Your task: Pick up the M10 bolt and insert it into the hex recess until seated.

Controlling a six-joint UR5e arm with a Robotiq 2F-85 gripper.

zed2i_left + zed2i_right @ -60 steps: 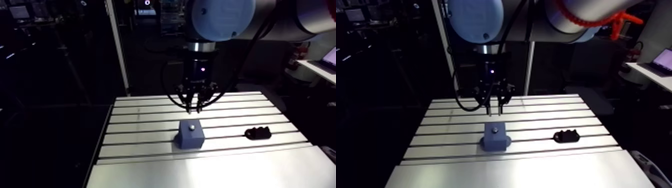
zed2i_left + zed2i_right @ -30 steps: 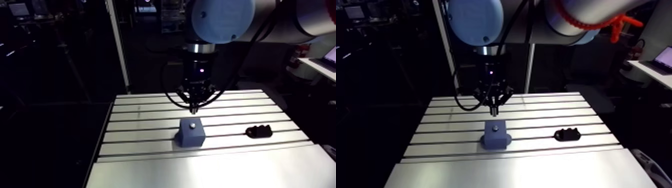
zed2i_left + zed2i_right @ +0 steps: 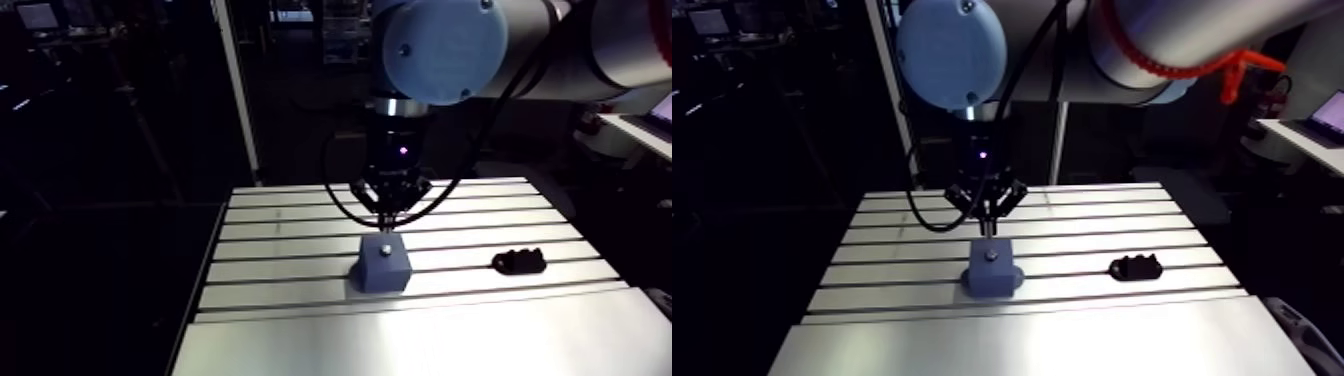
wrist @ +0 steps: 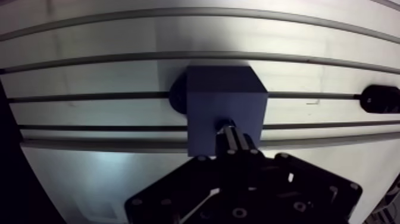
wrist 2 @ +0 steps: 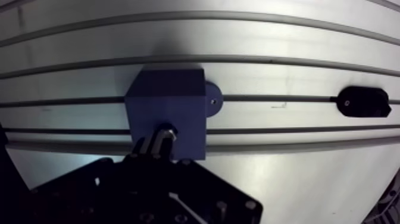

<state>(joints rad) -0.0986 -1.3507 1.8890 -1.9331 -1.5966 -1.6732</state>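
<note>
Two-finger gripper (image 4: 231,134): jaws pressing fully together, holding nothing, tips touching M10 bolt (image 5: 167,130)
Blue block (image 4: 225,95): holding the bolt upright, mid-table
M10 bolt: needing a straight, centred downward push

The arm (image 3: 590,45) reaches in from above, its light-blue joint cap (image 3: 445,45) facing the arm view. The wrist (image 3: 400,150) hangs vertical and the gripper (image 3: 388,227) points straight down. Its two fingers (image 4: 238,142) are pressed together, with no gap showing between them.
</note>
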